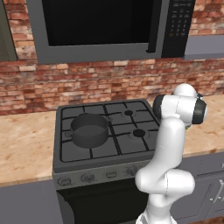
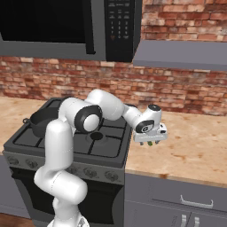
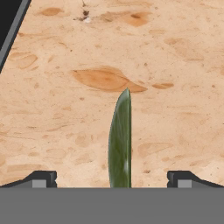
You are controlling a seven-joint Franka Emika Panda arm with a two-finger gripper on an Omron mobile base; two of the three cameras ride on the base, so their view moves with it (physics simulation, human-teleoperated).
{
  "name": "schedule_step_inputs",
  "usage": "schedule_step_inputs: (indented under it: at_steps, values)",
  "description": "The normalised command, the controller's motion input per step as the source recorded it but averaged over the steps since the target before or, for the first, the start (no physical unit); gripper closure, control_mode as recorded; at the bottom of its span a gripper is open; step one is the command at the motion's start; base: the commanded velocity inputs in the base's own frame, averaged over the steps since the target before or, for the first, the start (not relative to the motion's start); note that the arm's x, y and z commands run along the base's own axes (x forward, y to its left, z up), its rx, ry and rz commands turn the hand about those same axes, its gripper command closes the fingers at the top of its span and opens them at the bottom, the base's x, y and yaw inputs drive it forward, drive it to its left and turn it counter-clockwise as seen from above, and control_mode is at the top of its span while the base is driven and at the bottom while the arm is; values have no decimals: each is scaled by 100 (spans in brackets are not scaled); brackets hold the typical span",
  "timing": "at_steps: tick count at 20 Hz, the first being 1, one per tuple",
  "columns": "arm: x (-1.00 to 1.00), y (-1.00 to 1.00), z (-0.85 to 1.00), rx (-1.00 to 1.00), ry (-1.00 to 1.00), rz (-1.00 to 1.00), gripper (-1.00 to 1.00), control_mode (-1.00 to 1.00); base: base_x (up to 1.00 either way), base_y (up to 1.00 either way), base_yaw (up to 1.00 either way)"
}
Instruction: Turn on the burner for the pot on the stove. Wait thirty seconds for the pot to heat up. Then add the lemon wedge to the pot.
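The dark grey pot (image 1: 89,129) (image 2: 42,119) sits on the front left burner of the stove (image 1: 109,173) (image 2: 103,153). No flame shows under it. The lemon wedge (image 3: 120,140), a thin green-yellow sliver seen edge-on, lies on the tan counter to the right of the stove. My gripper (image 2: 150,142) (image 3: 111,179) hangs just above it and points down. It is open, and its two fingertips (image 3: 41,178) stand wide apart on either side of the wedge, touching nothing. A speck of the lemon wedge (image 2: 150,143) shows under the hand.
Round knobs (image 1: 87,177) (image 2: 111,176) line the stove's front panel. A dark microwave (image 1: 109,26) (image 2: 66,22) hangs above the stove against the brick wall. The counter (image 3: 175,65) stretches right of the stove, whose edge (image 3: 8,30) lies near the hand.
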Motion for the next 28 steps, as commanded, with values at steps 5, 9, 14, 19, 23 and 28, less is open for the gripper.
schedule_step_inputs:
  at_steps: [5,9,14,19,23,28]
  values:
    - [0,0,0,0,0,0,-100,-100,0,0,0]
    - [0,0,0,0,0,0,-100,-100,0,0,0]
    - [0,0,0,0,0,0,-100,-100,0,0,0]
    - [0,0,0,0,0,0,-100,-100,0,0,0]
    - [0,0,0,0,0,0,-100,-100,0,0,0]
    - [0,0,0,0,0,0,-100,-100,0,0,0]
